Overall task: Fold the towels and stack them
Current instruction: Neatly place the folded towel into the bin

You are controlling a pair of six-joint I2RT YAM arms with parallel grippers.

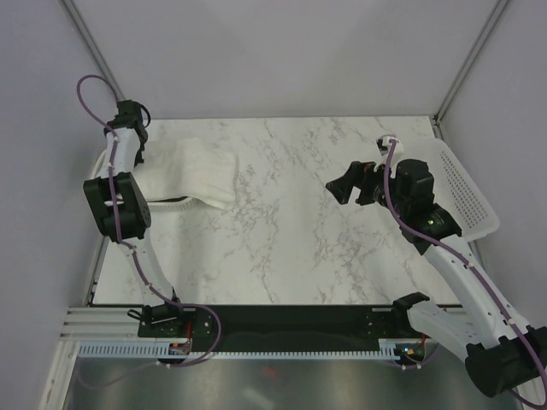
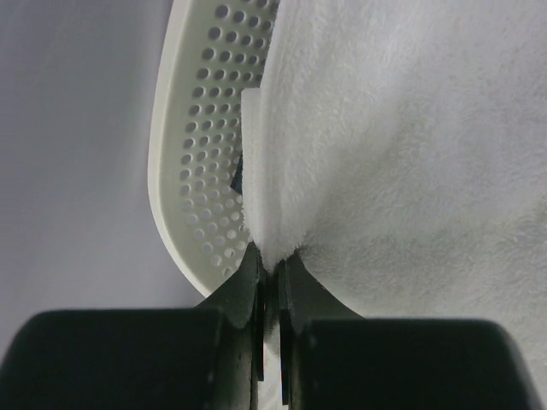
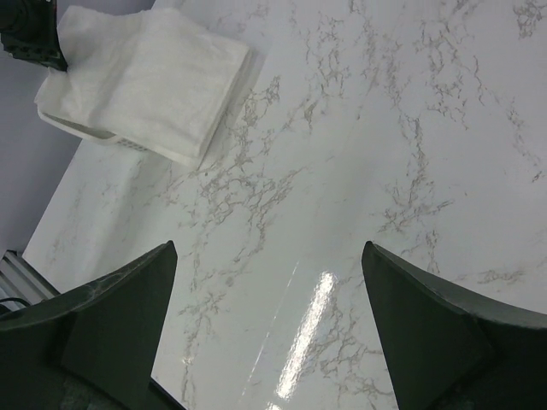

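Over far left, the left gripper [image 2: 272, 272] pinches the white towel [image 2: 410, 154] beside a perforated basket [image 2: 192, 154]; the right gripper [image 3: 269, 252] hangs wide open above the marble table [image 3: 359, 128].

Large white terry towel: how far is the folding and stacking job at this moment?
Done: nothing; no stack shows on the marble tabletop. In hand: the left tool is shut on the large white terry towel, which lies over the white perforated plastic basket; the right tool hangs open, empty. Remaining: folding and stacking; other towels are unseen.

Left basket [image 2: 201, 171] mostly under white towel [image 2: 410, 154]
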